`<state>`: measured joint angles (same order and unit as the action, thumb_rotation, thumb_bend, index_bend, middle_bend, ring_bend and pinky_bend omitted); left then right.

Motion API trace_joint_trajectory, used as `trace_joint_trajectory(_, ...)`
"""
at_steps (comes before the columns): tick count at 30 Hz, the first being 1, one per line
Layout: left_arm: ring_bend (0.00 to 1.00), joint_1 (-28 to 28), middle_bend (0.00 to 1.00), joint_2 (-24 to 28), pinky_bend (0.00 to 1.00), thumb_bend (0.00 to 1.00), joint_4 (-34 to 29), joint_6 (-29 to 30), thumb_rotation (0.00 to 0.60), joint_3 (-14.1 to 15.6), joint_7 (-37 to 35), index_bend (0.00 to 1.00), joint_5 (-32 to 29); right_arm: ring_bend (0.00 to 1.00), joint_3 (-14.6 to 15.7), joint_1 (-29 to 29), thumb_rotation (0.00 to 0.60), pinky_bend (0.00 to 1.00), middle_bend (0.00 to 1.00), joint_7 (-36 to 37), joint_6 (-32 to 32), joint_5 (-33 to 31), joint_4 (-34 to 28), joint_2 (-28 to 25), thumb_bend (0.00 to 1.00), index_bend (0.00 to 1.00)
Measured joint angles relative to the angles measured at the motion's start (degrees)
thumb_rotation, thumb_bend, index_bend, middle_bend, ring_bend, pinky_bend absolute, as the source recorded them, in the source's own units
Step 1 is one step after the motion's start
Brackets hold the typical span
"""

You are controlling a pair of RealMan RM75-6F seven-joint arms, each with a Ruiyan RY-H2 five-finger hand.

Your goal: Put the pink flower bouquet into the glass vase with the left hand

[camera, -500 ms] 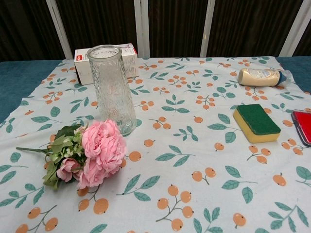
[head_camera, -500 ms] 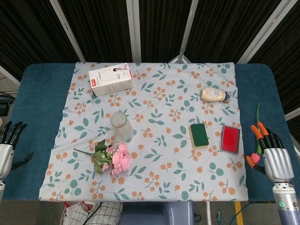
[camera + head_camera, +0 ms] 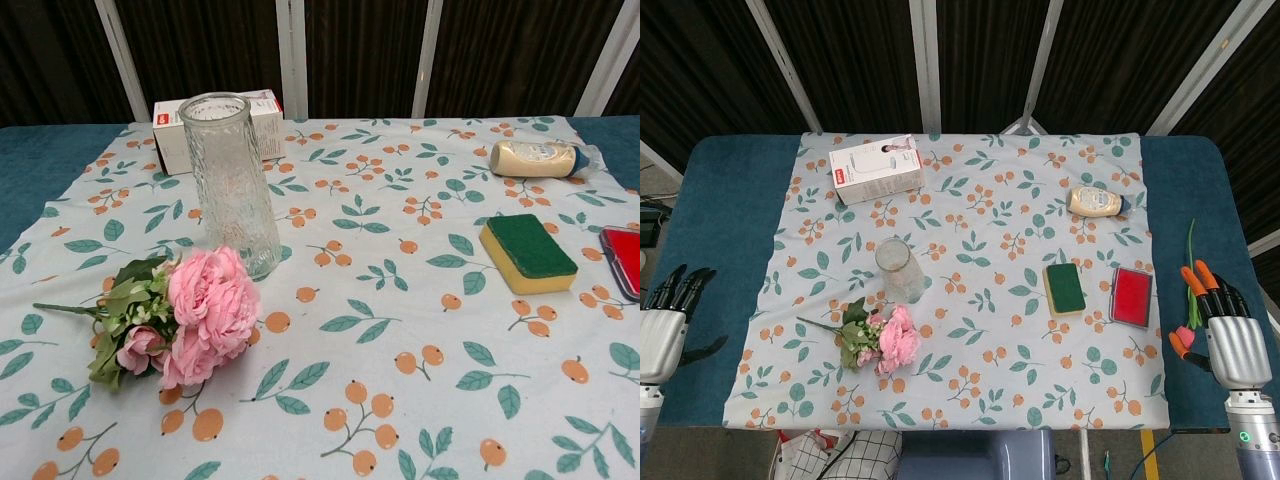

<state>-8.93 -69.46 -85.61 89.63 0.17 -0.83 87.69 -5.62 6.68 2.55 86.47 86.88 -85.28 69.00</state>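
1. left hand (image 3: 662, 330): at the lower left edge of the head view, off the printed cloth, over the blue table (image 3: 715, 230). its fingers are apart and hold nothing. the chest view does not show it.
2. right hand (image 3: 1230, 335): at the lower right edge of the head view, fingers extended and apart. a pink flower lies just beside it; whether they touch cannot be told.
3. bouquet (image 3: 185, 315): lies on its side on the cloth (image 3: 980, 300), lower left of centre, stems pointing to the left of the frame. well apart from the left hand.
4. vase (image 3: 230, 180): upright and empty, just above the bouquet in the frame; the pink blooms lie very near its base.
5. progress: nothing done yet, by my judgement. reach, grasp, lift and insertion all remain.
6. change from the earlier frame: the left hand has moved slightly into the frame, toward the cloth. the right hand has hardly moved. bouquet and vase are unmoved.
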Motion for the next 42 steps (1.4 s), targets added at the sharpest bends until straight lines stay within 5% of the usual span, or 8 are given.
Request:
trace_joint_trajectory(15,0.00,-6.6,0.08,3.5,0.15,0.12,-10.1,-15.4,0.600,3.0,-7.1,0.11,3.2,0.07,-0.3,-0.3,0.600,0.14,0.04,0.8,-0.8,-1.5,-1.8,-1.5,0.30,0.10)
trace_joint_trajectory(29,0.00,-12.5,0.08,-7.6,0.15,0.08,-13.0,-24.4,0.600,0.0,9.9,0.10,-1.5,0.07,-0.7,-0.6,0.600,0.14,0.04,2.3,-0.6,-2.2,-2.3,-2.3,0.30,0.10)
trace_joint_trajectory(42,0.00,-15.6,0.09,-16.0,0.15,0.08,-9.3,-28.1,0.600,-0.8,15.9,0.10,-4.3,0.07,-1.3,-0.9,0.600,0.14,0.04,4.1,-0.3,-2.8,-2.4,-2.8,0.30,0.10)
